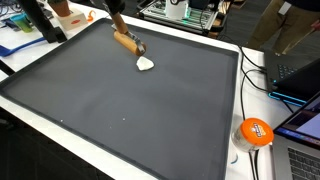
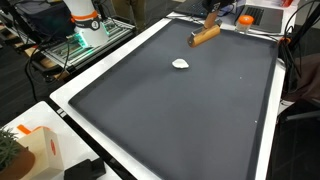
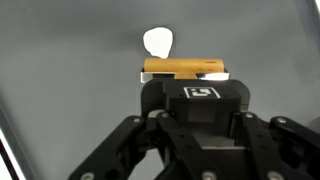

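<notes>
**Gripper clamped on one wooden roller at the far end of the mat**

One large dark mat point(image 1: 120, 110) covers nearly all of a white table point(image 2: 75, 95), which shows only as a pale border in both exterior views. The near corners of both are cut off by the picture edges.

One robot arm is at work. Only its lowest part shows in the exterior views, the rest lying beyond the top edge. The gripper point(image 3: 186, 80) is closed part-way on one orange-brown wooden roller point(image 3: 180, 67). In the wrist view the gripper's black body hides the lower edge of the roller, and the fingertips are hard to pick out against it.

The wooden roller sits over the far part of the mat, close to its back edge. In an exterior view it hangs tilted point(image 1: 127, 41) with its lower end dark. That end does not touch the mat.

One small white piece point(image 1: 146, 65) lies flat on the mat just beside the roller, apart from it. It is too small for its material to be made out.

One clear jar with an orange lid point(image 1: 255, 131) rests off the mat, on the table's edge among cables.
</notes>
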`<state>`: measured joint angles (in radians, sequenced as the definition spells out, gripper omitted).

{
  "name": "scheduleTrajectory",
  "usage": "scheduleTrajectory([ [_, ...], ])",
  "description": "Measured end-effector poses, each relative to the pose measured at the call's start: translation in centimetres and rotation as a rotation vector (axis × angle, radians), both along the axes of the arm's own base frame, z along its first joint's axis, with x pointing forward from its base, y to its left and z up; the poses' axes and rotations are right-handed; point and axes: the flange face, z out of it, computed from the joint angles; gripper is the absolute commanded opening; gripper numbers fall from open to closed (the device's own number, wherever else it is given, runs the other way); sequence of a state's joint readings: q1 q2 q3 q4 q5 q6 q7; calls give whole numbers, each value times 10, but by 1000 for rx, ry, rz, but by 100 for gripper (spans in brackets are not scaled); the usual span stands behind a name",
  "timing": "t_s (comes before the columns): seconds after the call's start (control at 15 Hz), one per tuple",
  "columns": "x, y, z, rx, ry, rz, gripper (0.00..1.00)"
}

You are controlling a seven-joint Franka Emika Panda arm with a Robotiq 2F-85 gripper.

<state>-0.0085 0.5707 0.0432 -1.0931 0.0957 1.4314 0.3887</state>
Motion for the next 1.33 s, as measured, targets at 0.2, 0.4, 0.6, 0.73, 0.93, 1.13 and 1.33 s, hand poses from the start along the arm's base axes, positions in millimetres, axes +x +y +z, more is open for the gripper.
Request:
scheduleTrajectory([
  [0.2, 2, 0, -17, -25, -10, -28, 22],
  [0.4, 3, 0, -26, -46, -31, -46, 22],
  [0.6, -3, 0, -28, -71, -55, -56, 22],
  [0.73, -14, 0, -30, -98, -73, -53, 22],
  [0.93, -35, 4, -30, -128, -99, -39, 22],
  [1.13, -61, 10, -31, -135, -124, -22, 22],
  [1.33, -87, 15, -33, -133, -147, -11, 22],
])
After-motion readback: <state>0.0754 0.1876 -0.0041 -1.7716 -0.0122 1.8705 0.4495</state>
